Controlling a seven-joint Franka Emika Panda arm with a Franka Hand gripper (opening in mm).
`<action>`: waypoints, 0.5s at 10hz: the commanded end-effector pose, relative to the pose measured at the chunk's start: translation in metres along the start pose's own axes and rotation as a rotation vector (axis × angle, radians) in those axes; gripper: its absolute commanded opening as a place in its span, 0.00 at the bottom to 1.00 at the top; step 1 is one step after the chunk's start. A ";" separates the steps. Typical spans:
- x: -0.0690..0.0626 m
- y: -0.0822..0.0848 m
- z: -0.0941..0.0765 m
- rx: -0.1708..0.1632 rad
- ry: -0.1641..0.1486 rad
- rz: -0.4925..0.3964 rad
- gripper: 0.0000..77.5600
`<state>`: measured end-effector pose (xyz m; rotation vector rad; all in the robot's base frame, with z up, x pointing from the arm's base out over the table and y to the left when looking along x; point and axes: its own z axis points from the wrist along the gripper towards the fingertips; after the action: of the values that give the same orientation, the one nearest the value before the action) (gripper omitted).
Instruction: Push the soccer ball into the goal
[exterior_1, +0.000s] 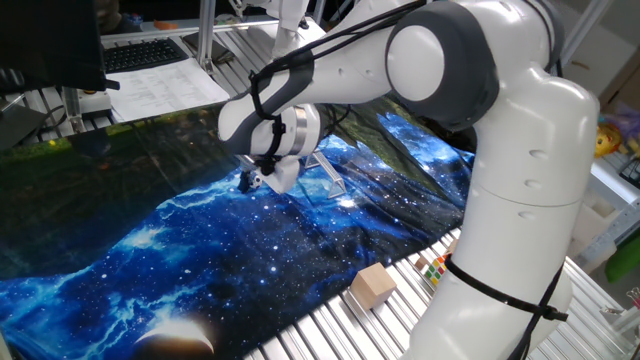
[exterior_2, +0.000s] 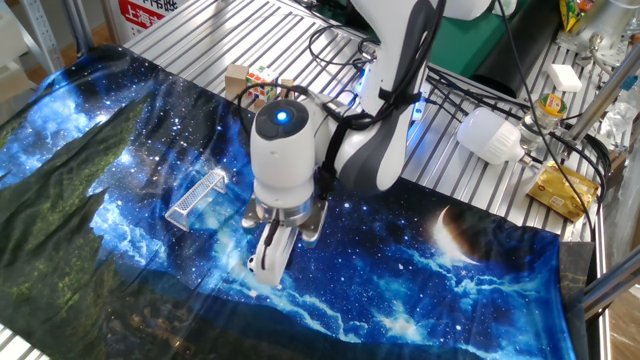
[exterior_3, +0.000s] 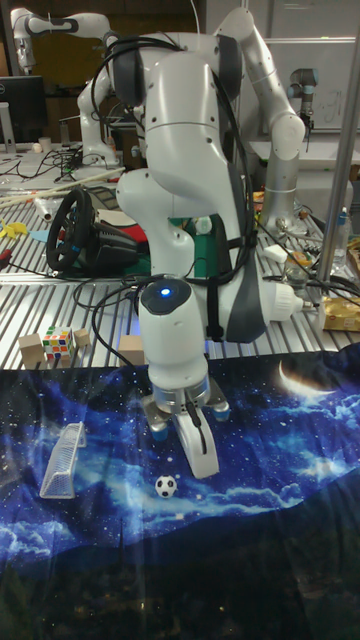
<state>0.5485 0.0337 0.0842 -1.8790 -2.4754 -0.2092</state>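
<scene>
Hovering low over the galaxy-print cloth (exterior_3: 300, 470), the pincer (exterior_3: 203, 462) has its fingers pressed together, empty. The soccer ball (exterior_3: 166, 487) lies just beside the fingertips, seemingly not touching. The goal (exterior_3: 62, 460) stands well apart on the ball's far side, with bare cloth between. A wooden block (exterior_1: 373, 284) and puzzle cube (exterior_1: 434, 268) rest behind, on the bench's ribbed metal (exterior_1: 330, 330).
</scene>
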 end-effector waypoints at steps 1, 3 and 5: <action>-0.003 0.010 0.001 0.001 -0.018 0.051 0.00; -0.007 0.012 0.005 -0.007 -0.033 0.091 0.00; -0.013 0.014 0.009 -0.016 -0.050 0.114 0.00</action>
<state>0.5619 0.0301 0.0776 -2.0101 -2.4045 -0.1816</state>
